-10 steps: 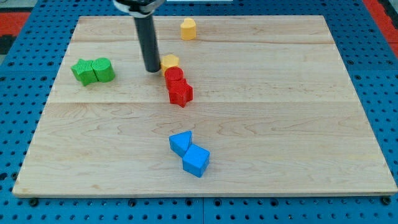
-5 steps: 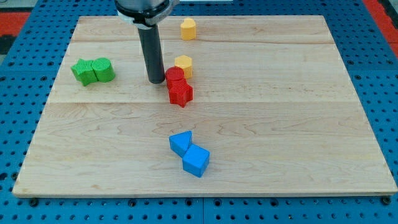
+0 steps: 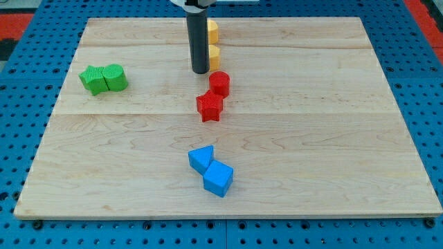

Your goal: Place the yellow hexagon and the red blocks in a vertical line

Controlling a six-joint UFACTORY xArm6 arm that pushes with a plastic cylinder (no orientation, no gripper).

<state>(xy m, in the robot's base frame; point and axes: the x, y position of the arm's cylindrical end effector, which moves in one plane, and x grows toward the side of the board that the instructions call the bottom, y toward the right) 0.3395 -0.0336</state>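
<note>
Since my tip [image 3: 200,70], no grasping end effector, sits touching yellow hexagon's [image 3: 214,55] left, just above red cylinder [image 3: 219,83]: risk of shoving hexagon rightward, out of line.

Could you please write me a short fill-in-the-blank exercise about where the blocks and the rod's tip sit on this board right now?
1. My tip rests just to the view's ____ of a yellow block.
2. The red cylinder lies nearer the view's ____ than the red star.
3. The two green blocks sit at the board's ____ side in the view.
4. The two blocks nearest the view's bottom are ____.

Missing words: left; top; left; blue
</note>
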